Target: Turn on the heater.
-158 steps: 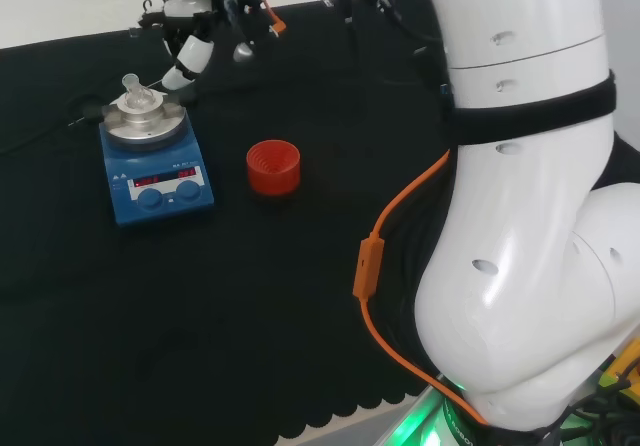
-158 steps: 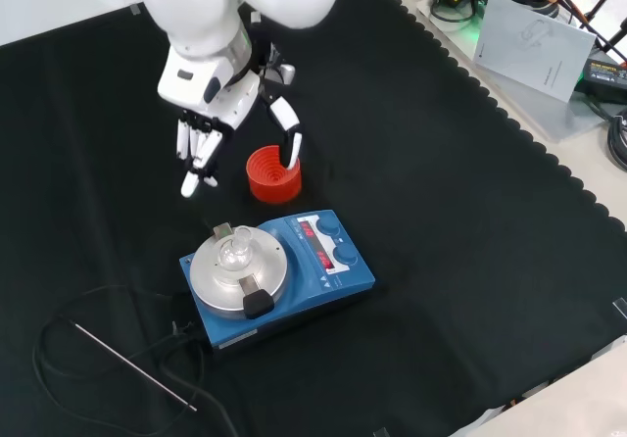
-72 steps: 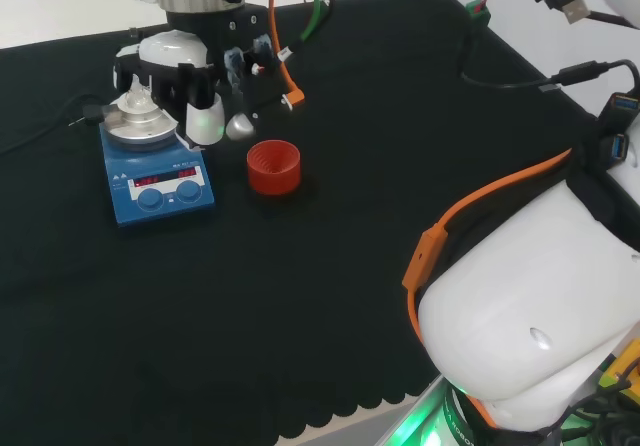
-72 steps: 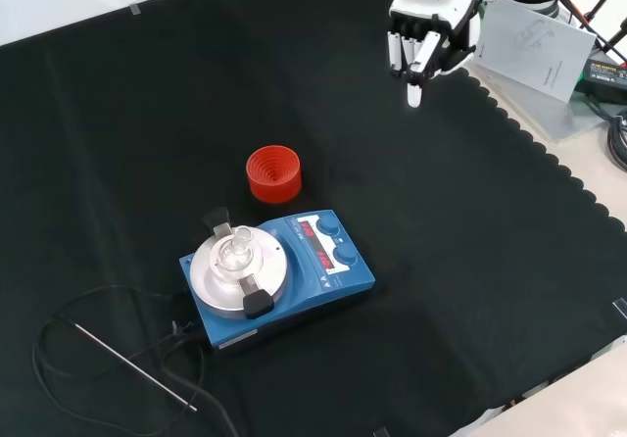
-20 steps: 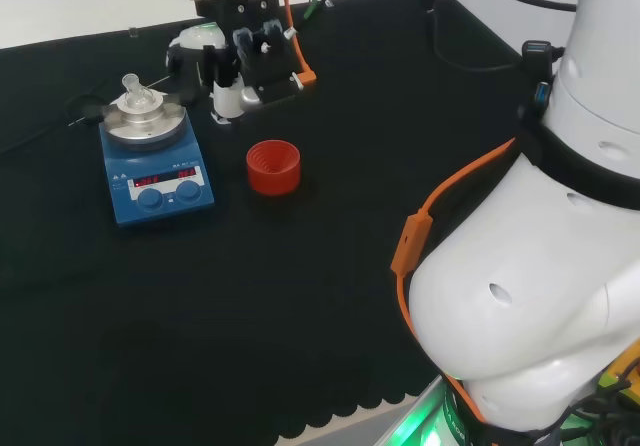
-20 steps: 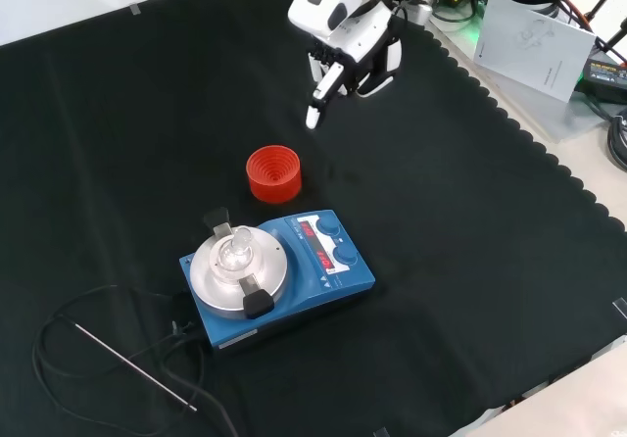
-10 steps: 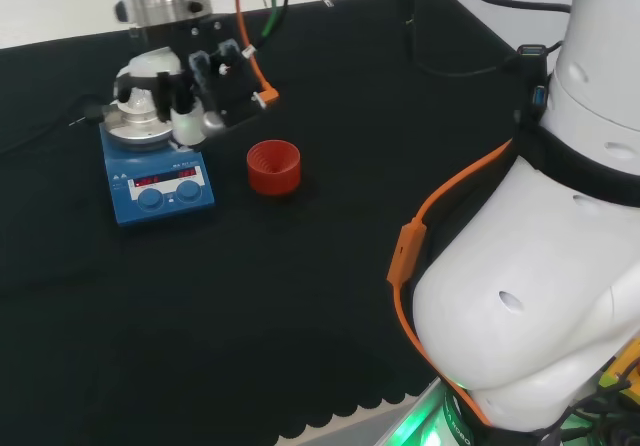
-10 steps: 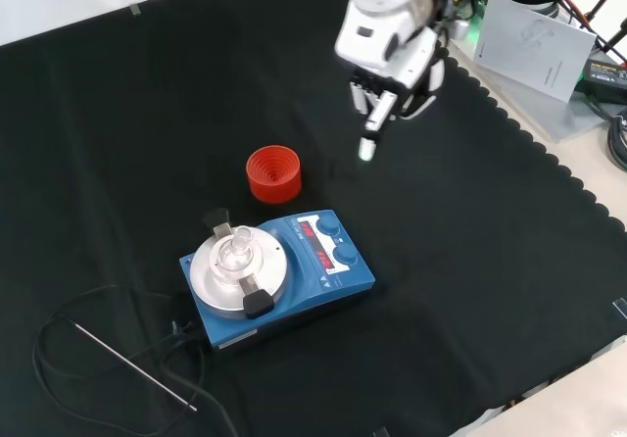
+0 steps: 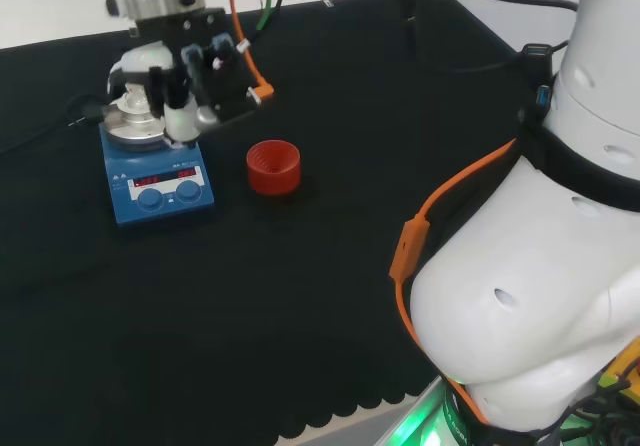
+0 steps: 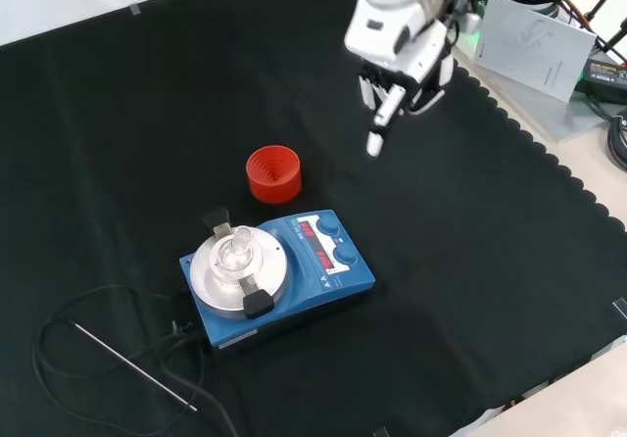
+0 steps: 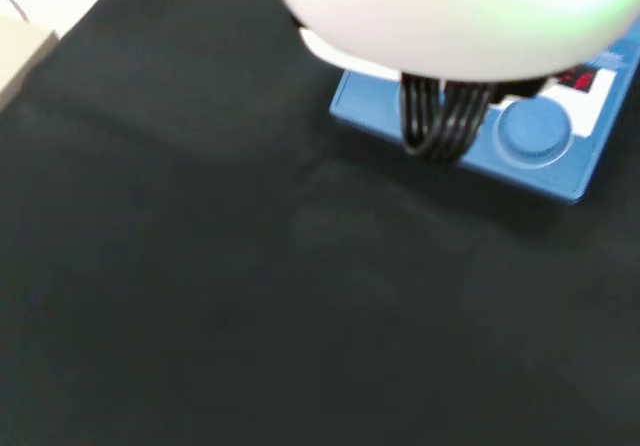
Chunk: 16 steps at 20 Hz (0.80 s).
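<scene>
The heater (image 10: 294, 272) is a blue box with a round silver plate, a red display and two blue knobs; a small clear flask (image 10: 233, 253) stands on the plate. In the head view the heater (image 9: 158, 184) sits at the left, and the hand (image 9: 165, 86) hangs in front of its plate. In the front view the hand (image 10: 397, 50) hovers high above the cloth, up and right of the heater and clear of it. One finger (image 10: 375, 133) points straight down; the others are shorter and hold nothing. The wrist view shows a heater corner with a knob (image 11: 533, 131).
A red ribbed ring (image 10: 273, 173) stands beside the heater, between it and the hand in the front view. A thin metal rod (image 10: 132, 365) and black cable lie at the lower left. Papers and gear (image 10: 534, 30) sit beyond the cloth's scalloped edge.
Over the last second the hand swung right in the front view and left in the head view, to overlap the heater's plate. In the last half second it rose a little.
</scene>
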### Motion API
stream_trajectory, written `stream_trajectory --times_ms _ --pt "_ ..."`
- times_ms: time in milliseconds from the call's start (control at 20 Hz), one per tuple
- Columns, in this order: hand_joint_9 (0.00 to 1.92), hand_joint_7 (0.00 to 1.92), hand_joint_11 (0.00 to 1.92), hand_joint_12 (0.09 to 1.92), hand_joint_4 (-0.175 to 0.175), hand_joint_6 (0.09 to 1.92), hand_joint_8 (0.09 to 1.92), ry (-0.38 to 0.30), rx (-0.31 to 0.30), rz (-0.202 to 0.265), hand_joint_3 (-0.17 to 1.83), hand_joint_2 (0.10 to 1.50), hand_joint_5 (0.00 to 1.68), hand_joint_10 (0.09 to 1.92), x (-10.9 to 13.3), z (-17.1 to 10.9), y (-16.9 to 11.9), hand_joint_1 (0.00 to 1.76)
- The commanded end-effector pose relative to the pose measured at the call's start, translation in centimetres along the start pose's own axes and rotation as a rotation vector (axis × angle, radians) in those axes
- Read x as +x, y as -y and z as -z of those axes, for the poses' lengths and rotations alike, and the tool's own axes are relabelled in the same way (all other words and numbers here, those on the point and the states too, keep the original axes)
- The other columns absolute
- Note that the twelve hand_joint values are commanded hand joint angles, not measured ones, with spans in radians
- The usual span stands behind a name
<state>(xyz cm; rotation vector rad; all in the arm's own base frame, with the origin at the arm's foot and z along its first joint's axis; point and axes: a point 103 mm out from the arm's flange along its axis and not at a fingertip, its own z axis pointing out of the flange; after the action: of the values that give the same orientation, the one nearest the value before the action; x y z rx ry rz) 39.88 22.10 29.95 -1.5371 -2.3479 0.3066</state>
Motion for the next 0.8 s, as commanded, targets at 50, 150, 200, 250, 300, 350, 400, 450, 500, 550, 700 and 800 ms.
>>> stream_trajectory --times_ms 50,150,200,250,300,350,400,450,500,550,700,800 --pt "1.62 1.55 1.22 1.25 -0.057 0.4 1.47 -0.037 0.004 -0.058 1.26 0.5 0.22 1.35 0.9 0.4 -1.4 1.55" --pt "1.62 1.55 1.22 1.25 -0.058 0.4 1.47 -0.048 0.001 -0.049 1.26 0.5 0.22 1.35 1.4 0.4 -1.8 1.55" --pt "1.62 1.55 1.22 1.25 -0.058 0.4 1.47 -0.052 0.005 -0.044 1.26 0.5 0.22 1.35 1.7 0.3 -2.0 1.55" --pt "1.62 1.55 1.22 1.25 -0.058 0.39 1.47 -0.06 0.01 -0.038 1.26 0.5 0.22 1.35 2.0 0.2 -2.1 1.55" --pt "1.62 1.55 1.22 1.25 -0.058 0.39 1.47 -0.062 0.017 -0.033 1.26 0.5 0.22 1.35 2.3 -0.1 -2.2 1.55" --pt "1.62 1.55 1.22 1.25 -0.058 0.39 1.47 -0.064 0.022 -0.028 1.26 0.5 0.22 1.35 2.5 -0.3 -2.3 1.55" --pt "1.62 1.55 1.22 1.25 -0.058 0.39 1.47 -0.064 0.028 -0.024 1.26 0.5 0.22 1.35 2.7 -0.4 -2.3 1.54" --pt "1.62 1.55 1.22 1.25 -0.058 0.39 1.47 -0.058 0.034 -0.019 1.26 0.5 0.22 1.35 2.8 -0.6 -2.3 1.54" --pt "1.62 1.55 1.22 1.25 -0.058 0.39 1.47 -0.054 0.038 -0.016 1.26 0.5 0.22 1.35 2.9 -0.7 -2.2 1.54" --pt "1.62 1.55 1.22 1.25 -0.058 0.39 1.47 -0.048 0.042 -0.012 1.26 0.5 0.22 1.35 3.0 -0.7 -2.2 1.54" --pt "1.62 1.55 1.22 1.25 -0.058 0.39 1.47 -0.029 0.058 0.002 1.26 0.5 0.23 1.35 3.2 -1.0 -2.1 1.54" --pt "1.62 1.55 1.22 1.25 -0.059 0.39 1.47 -0.029 0.066 0.003 1.26 0.5 0.23 1.35 3.3 -1.2 -2.0 1.54"
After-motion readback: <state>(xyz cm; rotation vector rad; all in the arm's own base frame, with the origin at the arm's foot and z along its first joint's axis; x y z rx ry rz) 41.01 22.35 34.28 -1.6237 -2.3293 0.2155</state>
